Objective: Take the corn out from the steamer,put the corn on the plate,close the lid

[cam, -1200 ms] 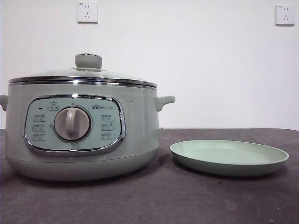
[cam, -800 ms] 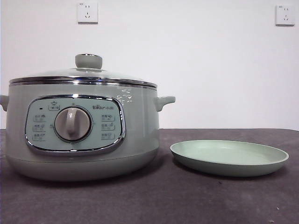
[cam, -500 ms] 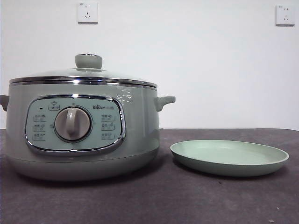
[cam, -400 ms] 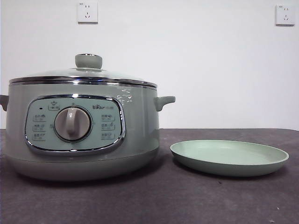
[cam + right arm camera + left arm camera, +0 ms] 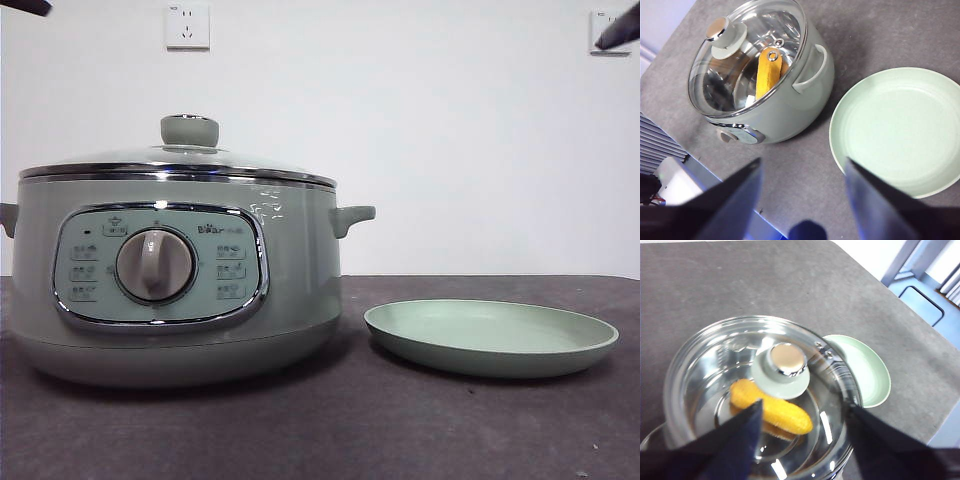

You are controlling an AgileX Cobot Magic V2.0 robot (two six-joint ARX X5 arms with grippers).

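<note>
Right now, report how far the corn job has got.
Nothing is done. The glass lid sits on the steamer, the corn lies inside, and the plate is bare. The left gripper hangs open above the lid, the right gripper open above the table. Every step remains.

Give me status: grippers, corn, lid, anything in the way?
Left gripper open above the lid. Right gripper open, high over table between steamer and plate. Corn inside under closed lid. Plate bare, nothing blocking.
</note>
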